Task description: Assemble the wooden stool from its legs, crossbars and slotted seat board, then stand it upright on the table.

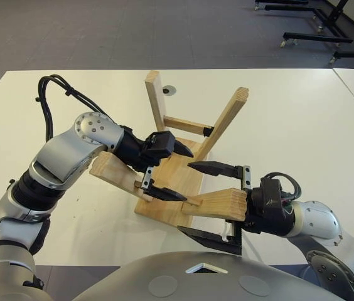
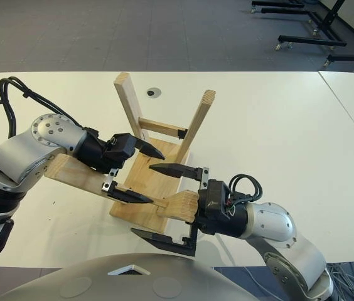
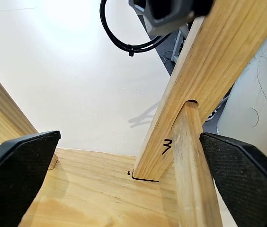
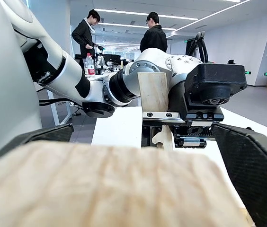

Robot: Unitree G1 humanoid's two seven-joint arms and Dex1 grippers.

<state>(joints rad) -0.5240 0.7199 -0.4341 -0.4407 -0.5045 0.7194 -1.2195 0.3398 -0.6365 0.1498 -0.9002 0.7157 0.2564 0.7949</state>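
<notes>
Mid-table (image 1: 302,125): stool (image 1: 174,172) upside down, seat board flat on the surface, two far legs up, two near legs splaying toward the near side. Left gripper (image 1: 188,175) spread wide above the seat board, straddling the near crossbar (image 3: 190,156), gripping nothing. Right gripper (image 1: 184,197) spread wide around the end of the near right leg (image 1: 221,205); contact not discernible.

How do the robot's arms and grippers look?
The left arm and right arm have rounded silver-grey shells and black joints. The left gripper and right gripper are black, each with two long tapered fingers. A black cable bundle loops off the left arm; thinner wires curl at the right wrist.
</notes>
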